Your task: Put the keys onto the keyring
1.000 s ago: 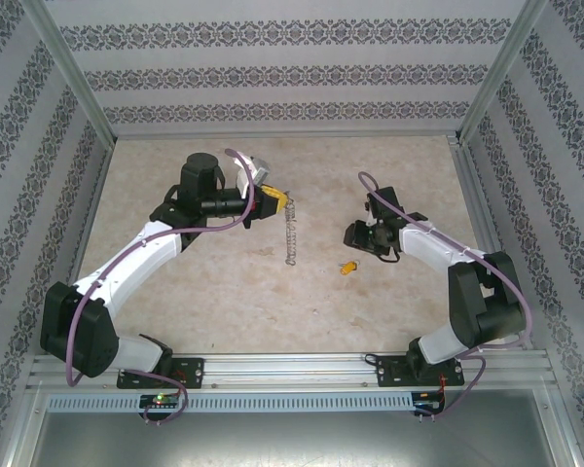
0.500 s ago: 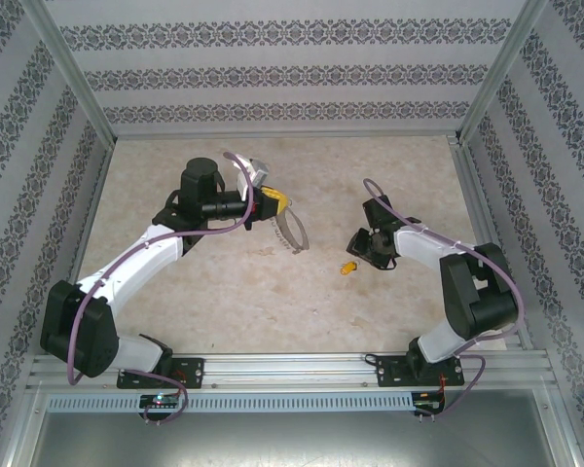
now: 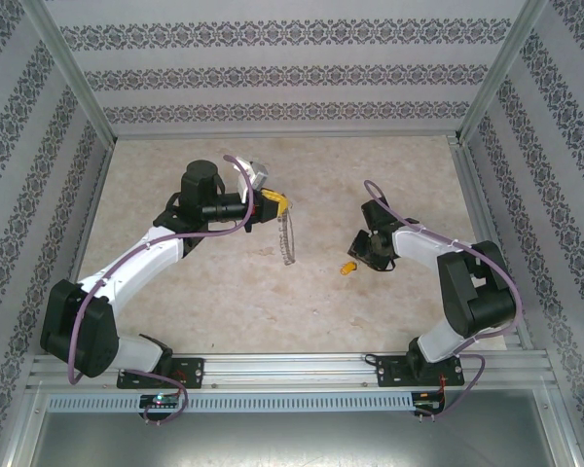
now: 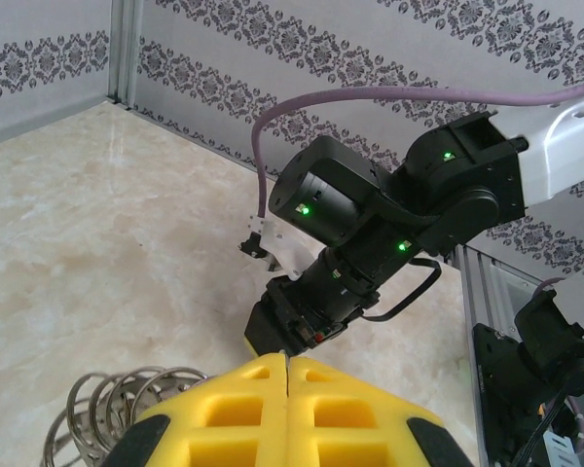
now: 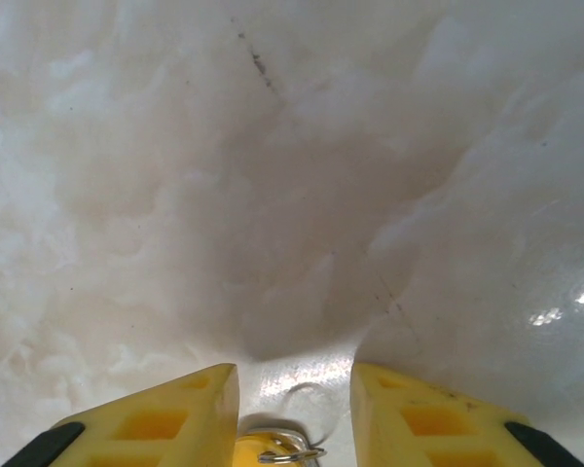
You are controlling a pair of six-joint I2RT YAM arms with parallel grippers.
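The keyring point(image 3: 288, 238) is held by the left fingers point(image 3: 273, 202), which are pressed fully together on its upper edge. It hangs down from them edge-on, left of the middle of the worktop point(image 3: 214, 292), and is seen from above as a narrow silvery strip. In the left wrist view the two yellow fingers are seen closed with no gap between them. Several silvery loops of the keyring are seen just beside them at the lower left. Beyond them the right arm point(image 4: 370, 243) is seen bent down towards the worktop. The key point(image 3: 348, 266), with its yellow-orange head, lies on the worktop to the right of the keyring and well apart from it, just beside the tip of the right arm. In the right wrist view the right fingers point(image 5: 175, 418) are seen pointed down at the pale marbled worktop and standing partly open, with a clear gap between them. The key's yellow head and a small wire loop on it are seen in that gap at the bottom edge of the view. Whether either finger touches the key cannot be told, and nothing is seen to be gripped. The worktop is enclosed by patterned walls point(image 3: 273, 78).
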